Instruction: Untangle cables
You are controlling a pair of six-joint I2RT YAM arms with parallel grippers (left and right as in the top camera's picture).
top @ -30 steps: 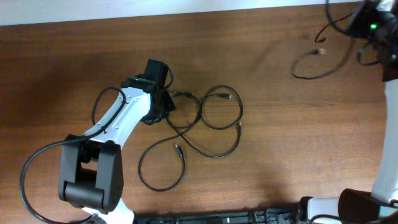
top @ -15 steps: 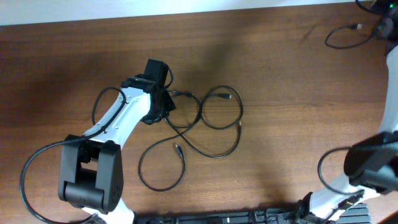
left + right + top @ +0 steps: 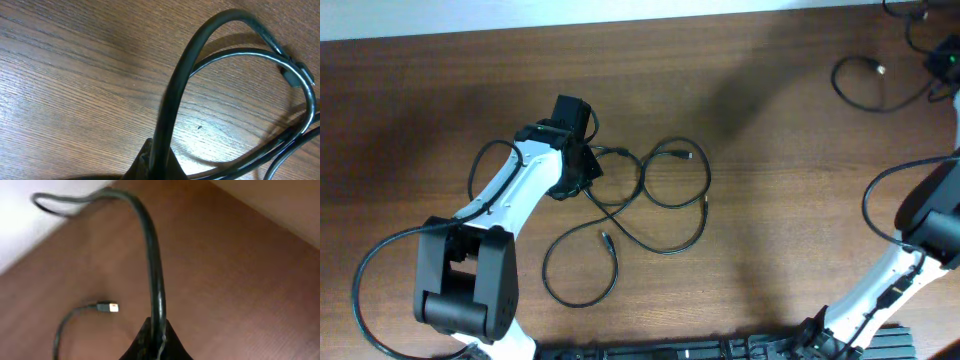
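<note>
The left arm (image 3: 510, 190) has white shells between black joints, and a thick black wire (image 3: 365, 270) loops round its bulky black base (image 3: 465, 290). The right arm (image 3: 885, 290) is white and black too, with its own looping wire (image 3: 868, 200). The left claw (image 3: 154, 160) and right claw (image 3: 156, 339) show as dark matte tips.

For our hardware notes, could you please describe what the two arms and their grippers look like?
Both arms are alike: white tubular links, as on the left arm and right arm, with chunky black joint housings and a thin black wire looping beside each. The left gripper and right gripper taper to dark, narrow tips.
</note>
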